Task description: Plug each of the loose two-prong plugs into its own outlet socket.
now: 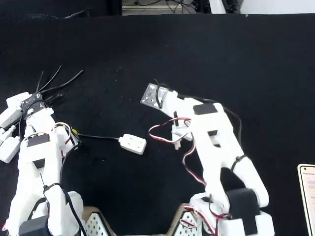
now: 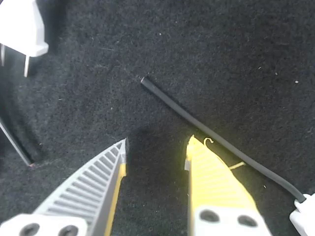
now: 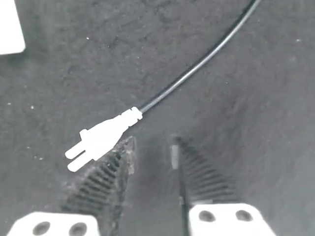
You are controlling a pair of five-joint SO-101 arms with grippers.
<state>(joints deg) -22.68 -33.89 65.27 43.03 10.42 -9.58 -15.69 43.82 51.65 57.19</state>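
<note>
Two claws, both released and empty. Left claw (image 2: 156, 153): a black cable (image 2: 206, 137) passes just beside its yellow finger (image 2: 211, 182); a white plug (image 2: 23, 29) lies farther off. Right claw (image 3: 152, 147): a second plug (image 3: 101, 138) lies just beside one fingertip, its cord (image 3: 197, 66) running away beyond

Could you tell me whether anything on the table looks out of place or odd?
The black cord from the white socket stops in a blunt bare end, joined to nothing. A two-prong plug lies loose beside the open right gripper.
</note>
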